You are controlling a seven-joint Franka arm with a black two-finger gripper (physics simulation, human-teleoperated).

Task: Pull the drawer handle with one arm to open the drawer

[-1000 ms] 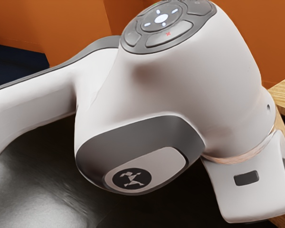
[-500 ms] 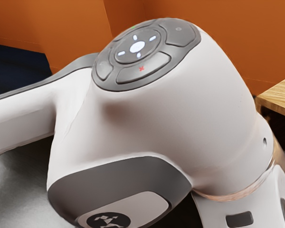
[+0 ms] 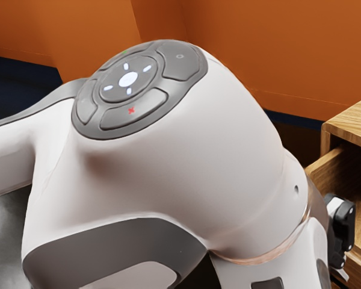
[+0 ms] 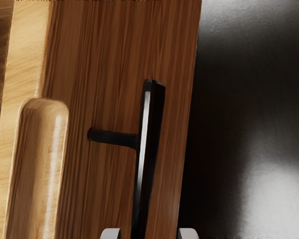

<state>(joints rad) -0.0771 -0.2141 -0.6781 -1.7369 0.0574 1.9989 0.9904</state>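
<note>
- The black two-finger gripper (image 3: 341,224) is sitting at about four o'clock in the exterior view, just in front of the light wooden drawer (image 3: 332,164). It is placed there because the pull must go through the handle.
- I cannot tell whether the gripper is clamping the handle or only standing at it, because the big white arm segment with the grey button pad (image 3: 186,180) is covering most of it.
- In the wrist view the slim black bar handle (image 4: 148,149) is running straight away from the hand. A short black post is holding it off the dark brown wooden drawer front (image 4: 104,64). I judge that this alignment is keeping the force along the slide and not across it.
- The drawer is showing as partly drawn out of the light oak cabinet (image 3: 356,123) at three o'clock, with its side wall standing out under the cabinet top. The opening seems begun, not finished.
- One edge of the drawer front is lying near the handle, and the dark glossy floor (image 4: 249,124) is beginning beyond it. On the post's side, a pale rounded wooden piece (image 4: 40,164) is standing beside the front.
- Toward nine o'clock in the exterior view, where the arm would retreat, the arm itself, the orange wall (image 3: 277,48), a dark blue area and a grey glossy surface below the arm are showing. The path looks free. The likely risk is a sideways drift that jams the drawer.
</note>
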